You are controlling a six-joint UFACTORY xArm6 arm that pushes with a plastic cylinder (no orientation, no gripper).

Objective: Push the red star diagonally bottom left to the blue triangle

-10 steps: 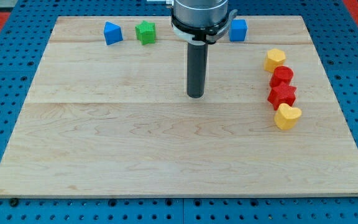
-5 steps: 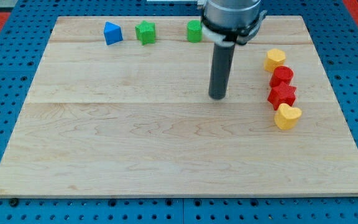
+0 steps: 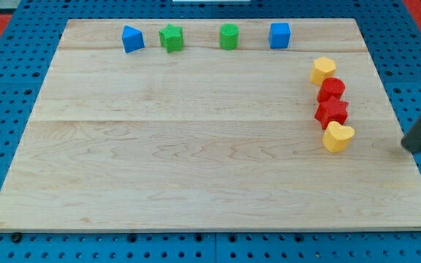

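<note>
The red star (image 3: 332, 112) lies near the board's right side, in a tight column between a red round block (image 3: 332, 89) above it and a yellow heart (image 3: 338, 136) below it. The blue triangle (image 3: 131, 39) lies near the view's top left. My tip (image 3: 414, 148) is at the board's right edge, to the right of the yellow heart and a little below the red star, apart from both. Only the rod's lower part shows.
A yellow block (image 3: 324, 70) tops the right column. Along the view's top stand a green star (image 3: 171, 37), a green round block (image 3: 229, 36) and a blue cube (image 3: 280, 35). The wooden board (image 3: 196, 168) lies on a blue pegboard.
My tip has swept from the board's upper middle to the far right edge, passing the column of blocks. No block has moved.
</note>
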